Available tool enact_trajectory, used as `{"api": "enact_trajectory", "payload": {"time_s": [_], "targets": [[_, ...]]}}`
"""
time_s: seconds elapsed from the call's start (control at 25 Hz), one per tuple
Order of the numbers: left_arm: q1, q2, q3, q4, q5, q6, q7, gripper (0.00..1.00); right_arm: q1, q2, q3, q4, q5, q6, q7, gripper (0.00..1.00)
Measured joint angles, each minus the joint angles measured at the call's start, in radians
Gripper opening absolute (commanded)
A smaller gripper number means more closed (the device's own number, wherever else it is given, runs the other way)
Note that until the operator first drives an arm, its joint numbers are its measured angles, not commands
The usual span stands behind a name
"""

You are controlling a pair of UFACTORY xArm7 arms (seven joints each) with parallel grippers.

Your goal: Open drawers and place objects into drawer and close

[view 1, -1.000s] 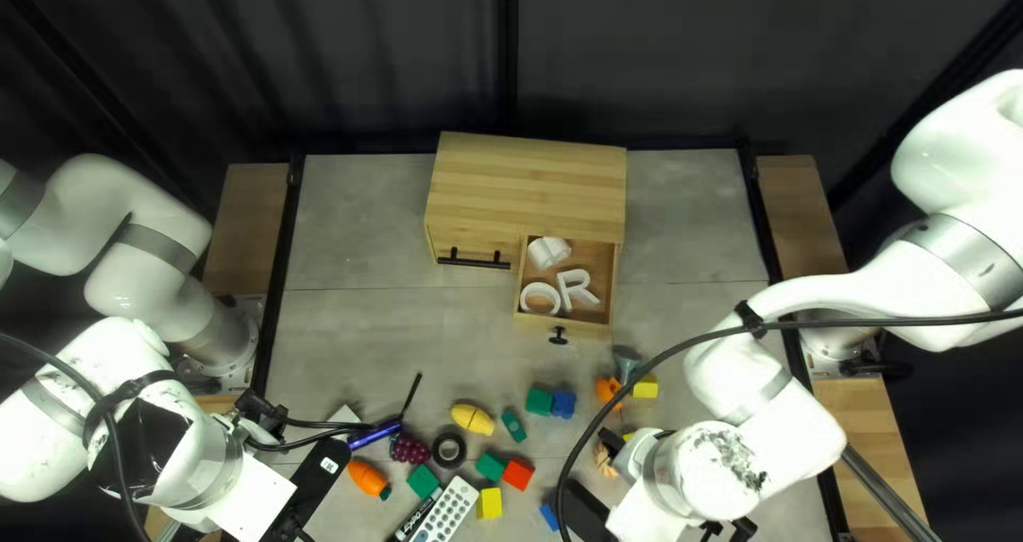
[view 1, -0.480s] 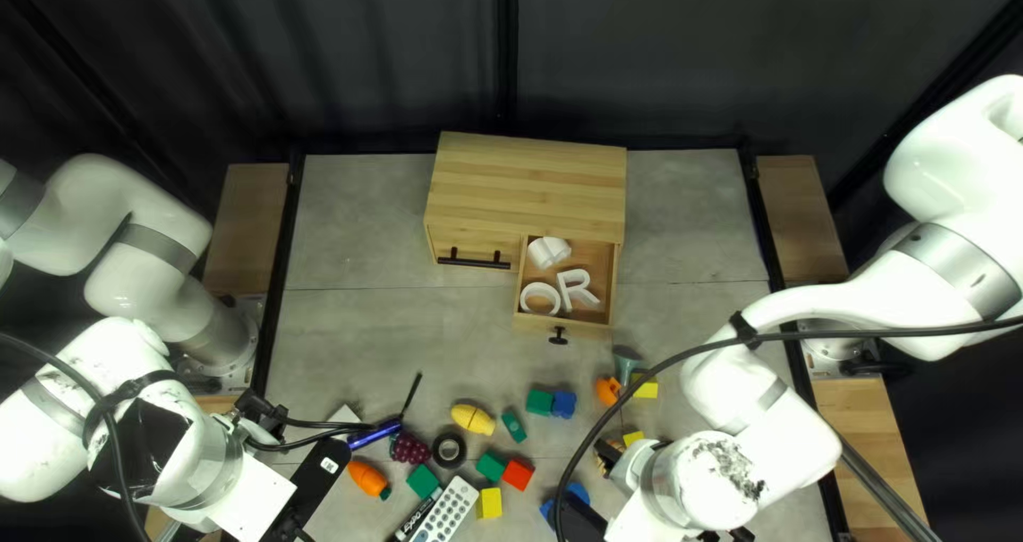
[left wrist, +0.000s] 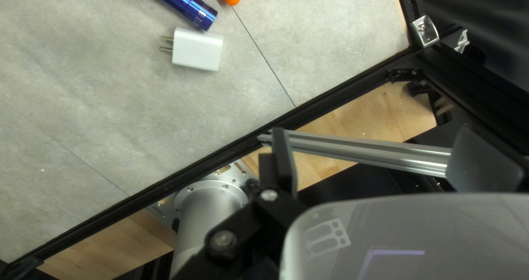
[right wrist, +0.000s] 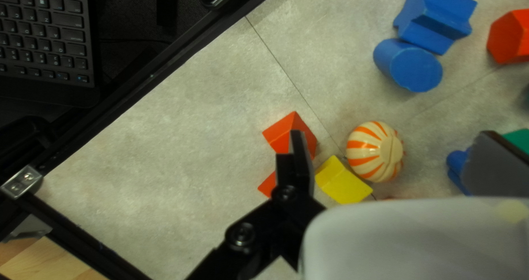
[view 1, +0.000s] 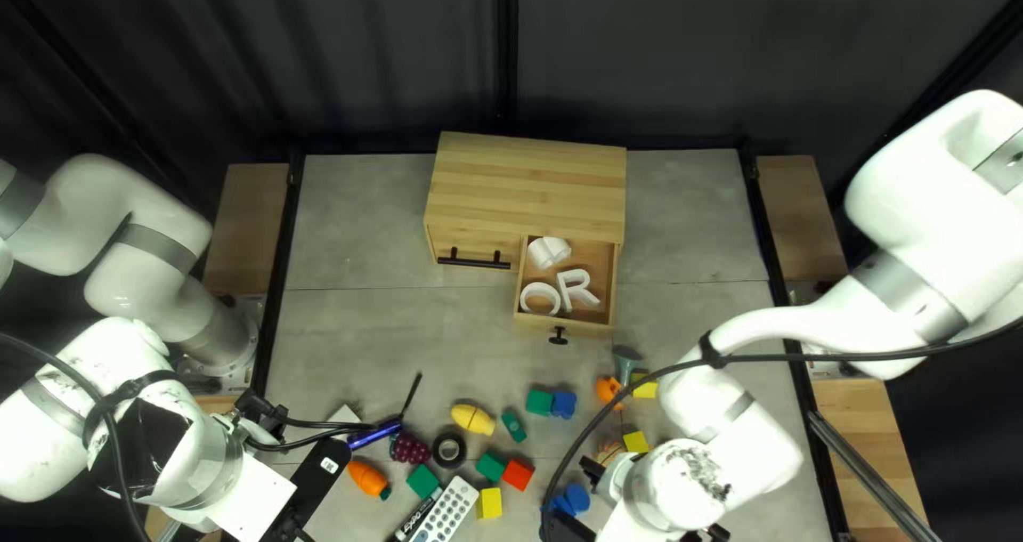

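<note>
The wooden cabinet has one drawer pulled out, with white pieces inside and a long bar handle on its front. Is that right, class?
One detail is wrong: the top left view shows a small black knob on the pulled-out drawer; the long bar handle is beside it on the cabinet. White pieces are indeed inside.

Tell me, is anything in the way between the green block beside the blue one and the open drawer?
Nothing visible lies between the green block and the open drawer, except the drawer's own front and its black knob. The block should probably go up and over them.
</note>
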Motion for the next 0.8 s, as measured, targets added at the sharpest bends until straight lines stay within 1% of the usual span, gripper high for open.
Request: {"api": "enact_trajectory", "payload": {"time_s": [0.2,0.6,0.8], "targets": [[0.000,0.000,0.000,0.000,0.000,0.000,0.000,1.00,0.005,0.004,-0.006,0.005,-0.011,0.003,0.027,1.00],[0.000,0.000,0.000,0.000,0.000,0.000,0.000,1.00,0.029,-0.029,0.013,-0.055,0.016,-0.007,0.084,1.00],[0.000,0.000,0.000,0.000,0.000,0.000,0.000,1.00,0.044,-0.030,0.013,-0.050,0.012,0.002,0.151,1.00]]}}
